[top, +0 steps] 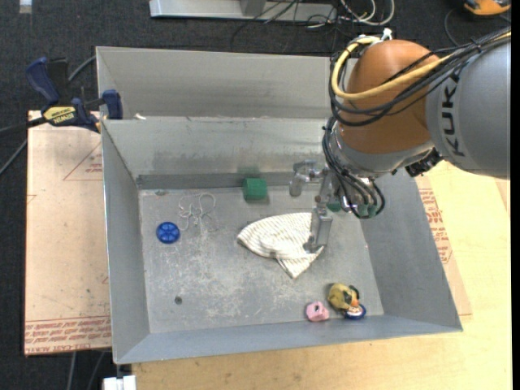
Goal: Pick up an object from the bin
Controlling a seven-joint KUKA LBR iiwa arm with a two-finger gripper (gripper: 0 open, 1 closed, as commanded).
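A white ribbed cloth (272, 236) lies crumpled in the middle of the bin floor. My gripper (304, 218) hangs over its right end and stands open. One finger (318, 232) comes down onto the cloth's right edge. The other finger (297, 179) stands behind the cloth, near the back wall. Nothing shows between them but the cloth's upper right corner. A small green block (255, 188) sits just left of the rear finger, close to the back wall.
A blue round button-like piece (167, 232) lies at the left. A pink lump (317, 311) and a yellow, black and blue toy (345, 299) lie by the front wall. The arm and its orange cover hang over the bin's right rear.
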